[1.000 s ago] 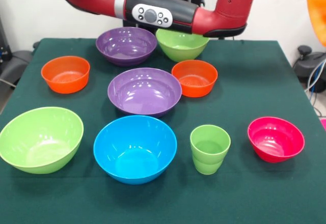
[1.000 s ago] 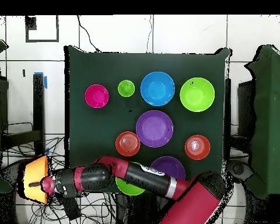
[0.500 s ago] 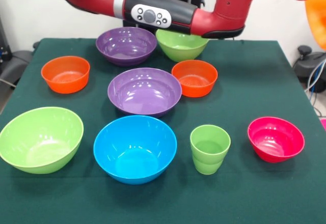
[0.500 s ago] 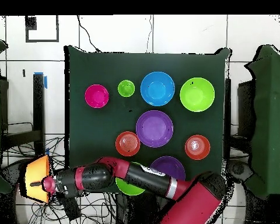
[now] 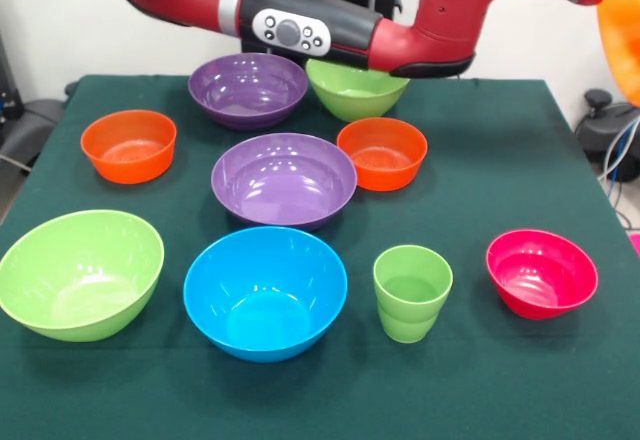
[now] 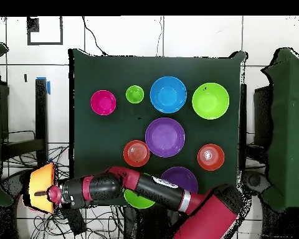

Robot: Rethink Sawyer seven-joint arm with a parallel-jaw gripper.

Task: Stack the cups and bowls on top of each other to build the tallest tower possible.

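My gripper point(image 6: 52, 194) is off the table's edge, beyond the corner, shut on the large orange bowl point(image 6: 40, 190), which it holds in the air. That bowl also shows at the front view's right edge point(image 5: 624, 30). On the table stand the light-green cup point(image 5: 412, 290), a blue bowl point(image 5: 265, 290), a big lime bowl point(image 5: 80, 272), two purple bowls point(image 5: 284, 178) point(image 5: 248, 88), two orange-red bowls point(image 5: 128, 144) point(image 5: 382, 152), and a pink-red bowl point(image 5: 541, 272). A second lime bowl point(image 5: 357, 88) sits partly under my arm.
The green table point(image 5: 500, 160) has bare cloth at its right side between the pink-red bowl and the far edge. My red arm point(image 5: 330, 20) spans the far edge above the back bowls. Cables lie on the floor point(image 6: 83, 224) below the held bowl.
The arm has shifted slightly, carrying the large orange bowl a little farther from the robot's base along the table's side. The things on the table have not moved.
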